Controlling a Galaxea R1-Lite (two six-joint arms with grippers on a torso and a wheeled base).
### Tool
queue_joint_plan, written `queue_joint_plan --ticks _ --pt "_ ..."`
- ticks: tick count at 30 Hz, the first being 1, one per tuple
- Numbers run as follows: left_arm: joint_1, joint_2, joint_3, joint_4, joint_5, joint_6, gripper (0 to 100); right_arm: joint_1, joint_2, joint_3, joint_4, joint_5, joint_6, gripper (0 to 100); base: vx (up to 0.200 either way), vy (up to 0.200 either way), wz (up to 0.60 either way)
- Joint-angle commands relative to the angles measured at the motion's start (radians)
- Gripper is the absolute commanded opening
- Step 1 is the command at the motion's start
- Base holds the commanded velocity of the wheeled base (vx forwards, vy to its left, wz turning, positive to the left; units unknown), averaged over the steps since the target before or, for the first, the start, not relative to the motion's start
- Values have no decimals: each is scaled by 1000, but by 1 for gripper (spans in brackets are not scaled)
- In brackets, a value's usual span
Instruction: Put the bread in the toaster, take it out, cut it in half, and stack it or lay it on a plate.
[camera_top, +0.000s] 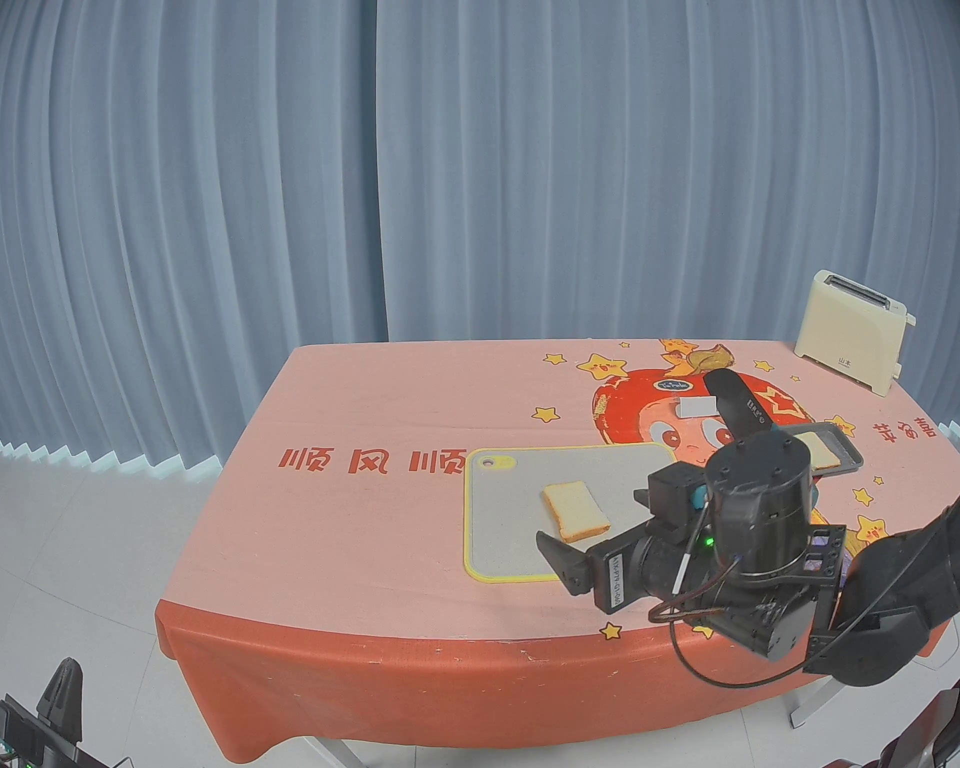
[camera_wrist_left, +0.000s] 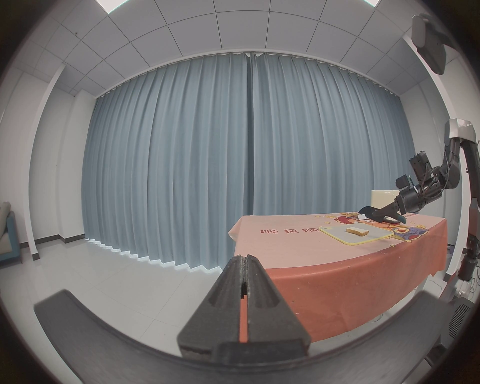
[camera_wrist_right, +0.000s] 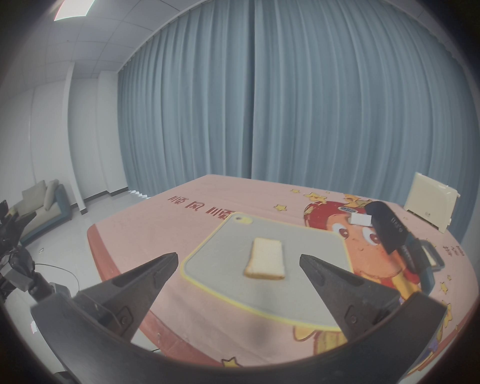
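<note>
Head view: bread (camera_top: 576, 510) is lying flat on the gray board (camera_top: 500, 535). R gripper (camera_wrist_right: 239, 256) is hanging spread wide by it; L gripper (camera_wrist_left: 244, 285) is sitting pressed together, far off. Bread's prob light & squishy, so pinch side edges softly.

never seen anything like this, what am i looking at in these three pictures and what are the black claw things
It is a two-armed robot. One picture looks down from a camera on its head; the other two come from its wrists, so the black claws are its own grippers. On the table lies a grey cutting board with one slice of bread, and a cream toaster stands at the far right corner. The right gripper is open near the board, holding nothing. The left gripper is shut and empty, low beside the table.
</note>
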Motion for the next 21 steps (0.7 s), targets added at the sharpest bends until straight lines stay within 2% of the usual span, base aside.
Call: queue_joint_plan --ticks 1,6,15,21 --pt "0 -16 16 0 1 0 0 37 80 -25 4 9 19 100 0 0 0" --pt "0 -16 16 0 1 0 0 54 146 -93 13 12 17 100 0 0 0" --pt "0 -16 16 0 1 0 0 13 254 -375 229 12 20 100 0 0 0" --pt "0 -16 16 0 1 0 0 -26 287 -443 304 15 29 100 0 0 0"
